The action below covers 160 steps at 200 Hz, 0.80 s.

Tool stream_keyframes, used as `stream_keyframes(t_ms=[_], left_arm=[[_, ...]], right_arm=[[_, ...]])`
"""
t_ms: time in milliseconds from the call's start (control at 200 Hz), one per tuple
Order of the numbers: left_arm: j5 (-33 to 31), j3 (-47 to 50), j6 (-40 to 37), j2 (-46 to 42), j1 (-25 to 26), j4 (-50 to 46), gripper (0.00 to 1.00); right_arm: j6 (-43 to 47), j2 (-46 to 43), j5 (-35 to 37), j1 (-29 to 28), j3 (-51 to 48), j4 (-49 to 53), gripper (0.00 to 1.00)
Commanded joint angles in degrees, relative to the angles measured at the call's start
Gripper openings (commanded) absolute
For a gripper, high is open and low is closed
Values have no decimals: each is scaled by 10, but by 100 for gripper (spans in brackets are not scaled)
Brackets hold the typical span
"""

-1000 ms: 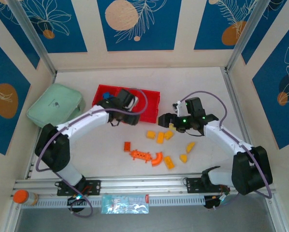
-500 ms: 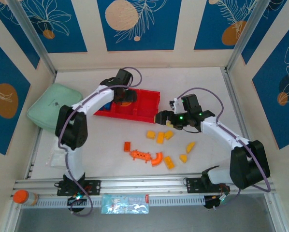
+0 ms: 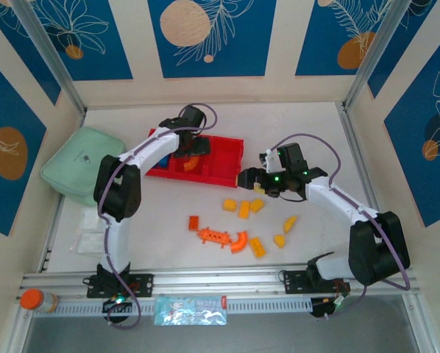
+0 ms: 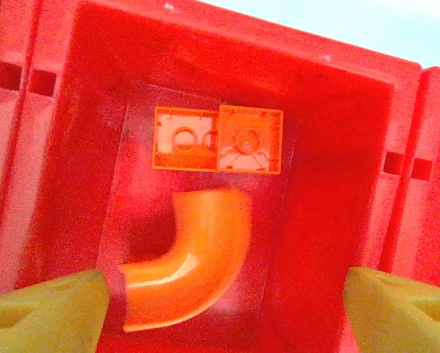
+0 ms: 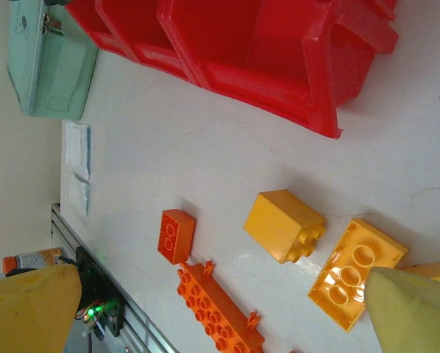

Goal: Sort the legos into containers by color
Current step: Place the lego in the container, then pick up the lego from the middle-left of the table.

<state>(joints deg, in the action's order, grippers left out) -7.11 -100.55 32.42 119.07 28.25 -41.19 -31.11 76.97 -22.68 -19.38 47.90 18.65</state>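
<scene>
— Did you see the left arm just then? A moment before, it hung in front of the red tray (image 3: 231, 147). Then it swung over it, and the left gripper (image 4: 220, 316) let go.

— I did. Its jaws stood wide apart with nothing between them. The curved orange brick (image 4: 190, 276) lay on the floor of the middle compartment (image 4: 330, 184), just beside two square orange bricks (image 4: 249, 140).

— So that was one more orange piece home. And the right gripper (image 5: 224, 309)?

— It had barely stirred. Its jaws were fully spread and empty, and it hovered over the loose pieces just off the tray's right end.

— Plenty left on the table (image 3: 316, 132), then. There were yellow bricks (image 3: 244, 209) near that gripper. Nearer the arms lay a studded orange plate (image 3: 214, 236), another orange bend (image 3: 239, 241) and a small orange brick (image 3: 194, 220).

— How did you think they would handle?

— They were hard, glossy plastic. The bend in the tray was a smooth, rounded elbow with a bright highlight, and I'd have guessed it could slip or roll. The square ones seemed to lie underside up, hollow with round tubes inside. The yellow blocks had crisp edges and flat sides, probably easier for the fingers.

— And the tray?

— Shiny moulded red, shallow, with slotted walls between the compartments.
</scene>
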Motion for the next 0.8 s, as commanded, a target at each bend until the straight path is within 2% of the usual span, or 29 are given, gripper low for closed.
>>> stream_keyframes(t_ms=[0,250,410,615,795], left_arm=[[-12,-8,-1,-26,-2,-12,84],[22,33,-15,-98,4,2,83],[27,120,-24,-182,22,8,83],[2,248,-23,-293,77,-23,83],[-12,345,10,-354,143,-51,84]], right_arm=[[-3,7,-21,2,22,-4,99],[19,-1,-10,-9,33,31,99],[42,-8,8,-32,30,62,99],[49,-27,27,-89,0,58,99],[35,-41,45,-141,-46,4,99]])
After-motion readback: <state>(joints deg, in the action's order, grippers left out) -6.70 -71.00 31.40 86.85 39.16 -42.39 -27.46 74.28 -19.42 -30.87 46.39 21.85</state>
